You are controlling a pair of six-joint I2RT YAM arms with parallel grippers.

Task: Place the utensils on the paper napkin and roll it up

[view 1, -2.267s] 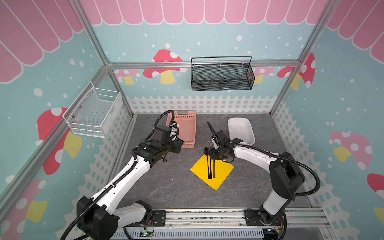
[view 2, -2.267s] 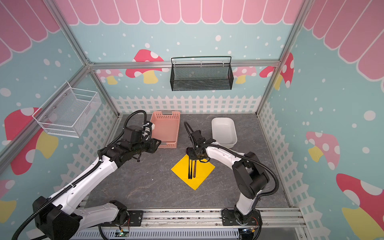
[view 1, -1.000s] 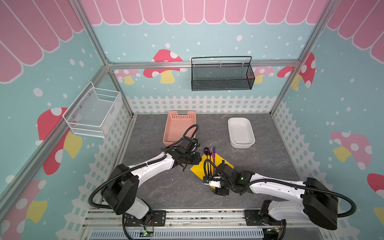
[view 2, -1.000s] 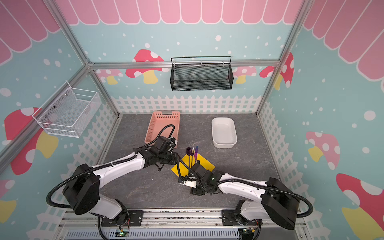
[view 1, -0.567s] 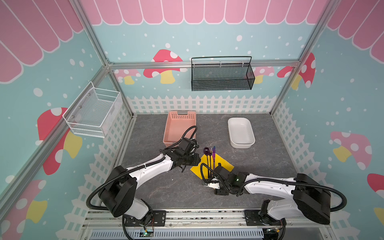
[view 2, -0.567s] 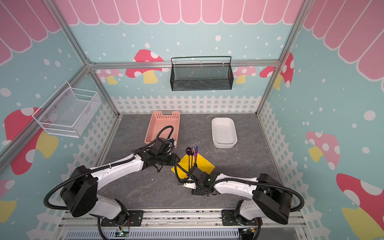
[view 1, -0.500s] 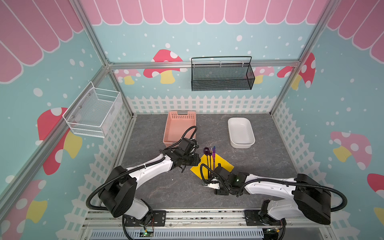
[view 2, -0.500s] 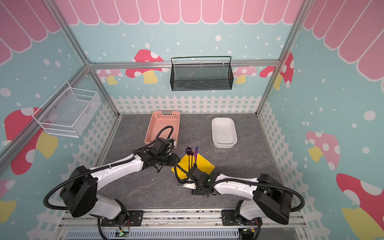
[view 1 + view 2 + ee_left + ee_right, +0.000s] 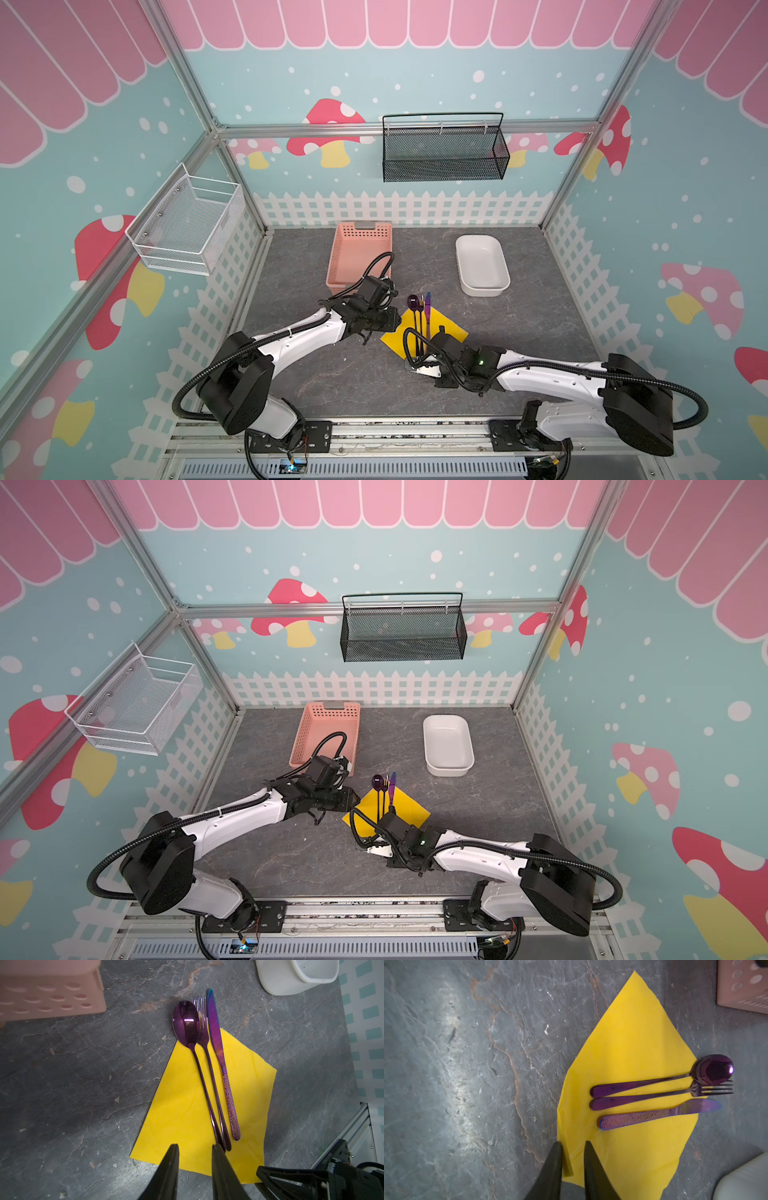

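**Napkin corner being taken up by the right tool, with the cutlery laid out**

The right tool [image 9: 573,1142] is being held low over the table [image 9: 467,1064]. Its jaws are standing narrowly apart with a raised flap of the paper napkin [image 9: 633,1053] between them. Whether the paper is truly being pinched cannot be told. The left tool [image 9: 195,1146] is being held higher up, by the napkin's left corner, its jaws part open and empty. One of its fingers is being shown just beside the handle end of the spoon [image 9: 186,1020].

Outward from the tools, the utensils [image 9: 214,1088] are being shown side by side on the bright yellow sheet. The spoon, fork [image 9: 643,1096] and knife [image 9: 643,1116] are lying close together and nearly parallel. Their handles are being carried by the paper, while the spoon bowl, fork tines and knife tip are overhanging the far corner onto the grey table. In both top views the napkin is being seen as a diamond between the two arms. A pink basket [image 9: 359,257] and a white dish [image 9: 482,266] are standing farther back.

Placing is being judged complete, and rolling is being judged the step in hand, at its very start. The next move is being judged to call for a sure pinch on the paper alone. The corner would then be carried up and over the handles while the pieces are kept bunched, perhaps steadied by the left tool. The thin paper is being judged likely to slip or tear, and the slim pieces to skid.
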